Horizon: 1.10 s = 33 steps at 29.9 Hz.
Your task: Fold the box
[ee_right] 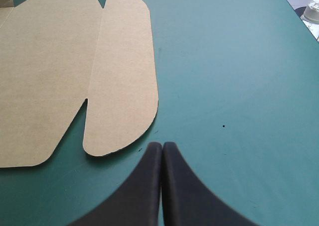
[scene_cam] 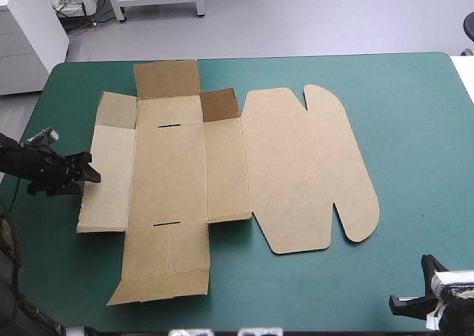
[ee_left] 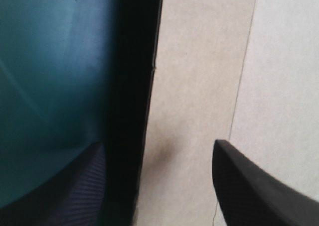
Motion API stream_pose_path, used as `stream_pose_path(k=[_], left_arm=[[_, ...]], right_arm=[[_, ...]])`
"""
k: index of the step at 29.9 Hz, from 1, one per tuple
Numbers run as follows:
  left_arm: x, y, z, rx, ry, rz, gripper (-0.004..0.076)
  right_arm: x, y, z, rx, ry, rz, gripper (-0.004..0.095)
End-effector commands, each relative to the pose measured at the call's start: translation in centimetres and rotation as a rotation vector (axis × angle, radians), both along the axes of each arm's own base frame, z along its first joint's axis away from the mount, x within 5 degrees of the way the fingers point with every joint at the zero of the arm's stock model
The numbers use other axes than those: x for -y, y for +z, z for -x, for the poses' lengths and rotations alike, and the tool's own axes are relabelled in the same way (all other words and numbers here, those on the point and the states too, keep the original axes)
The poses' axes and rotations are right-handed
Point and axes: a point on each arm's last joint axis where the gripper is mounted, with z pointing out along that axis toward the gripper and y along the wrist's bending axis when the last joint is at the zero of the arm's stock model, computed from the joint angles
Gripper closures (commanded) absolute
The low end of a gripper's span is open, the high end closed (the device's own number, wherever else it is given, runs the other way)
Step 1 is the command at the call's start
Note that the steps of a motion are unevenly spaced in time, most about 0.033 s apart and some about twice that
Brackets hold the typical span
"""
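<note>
The brown box (scene_cam: 170, 166) lies as a cut sheet across the table, nearly flat, with a small flap (scene_cam: 220, 103) at the back standing up. Its rounded lid (scene_cam: 311, 166) points toward the table's right side. My left gripper (scene_cam: 92, 169) is open at the outer edge of the sheet's left panel. In the left wrist view the left gripper (ee_left: 158, 144) straddles that edge of the box (ee_left: 199, 61), one finger (ee_left: 259, 186) over the board and the other (ee_left: 75, 191) by the teal-green cover. My right gripper (scene_cam: 398, 304) is shut near the front right corner; in its own view the right gripper (ee_right: 162, 147) points at the lid's rounded flap (ee_right: 122, 76), a little short of it.
A wide stretch of teal-green cover (scene_cam: 415, 143) lies between the lid and the table's right edge. A white surface (scene_cam: 466, 77) adjoins that edge at the back right. The sheet's front flap (scene_cam: 163, 277) reaches close to the table's front edge.
</note>
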Motion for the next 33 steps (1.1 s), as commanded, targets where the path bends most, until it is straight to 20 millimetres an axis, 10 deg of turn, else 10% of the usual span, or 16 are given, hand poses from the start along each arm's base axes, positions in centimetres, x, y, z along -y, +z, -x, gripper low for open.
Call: stream_pose_path(k=[1, 14, 20, 33], left_arm=[[1.4, 1.1, -0.8, 0.047, -0.023, 0.047, 0.0289], [6.2, -1.7, -3.4, 0.027, -0.153, 0.111, 0.0346], [6.0, -1.7, -3.6, 0.044, -0.19, 0.08, 0.0729], [9.3, 10.1, -5.6, 0.278, -0.515, -0.34, 0.0734]], right_arm=[[0.0, 1.3, 0.5, 0.125, -0.002, -0.001, 0.0925], [0.0, 1.3, 0.5, 0.125, -0.002, -0.001, 0.0925], [0.0, 1.3, 0.5, 0.125, -0.002, -0.001, 0.0925], [0.0, 1.2, -0.3, 0.074, -0.002, -0.001, 0.0926]])
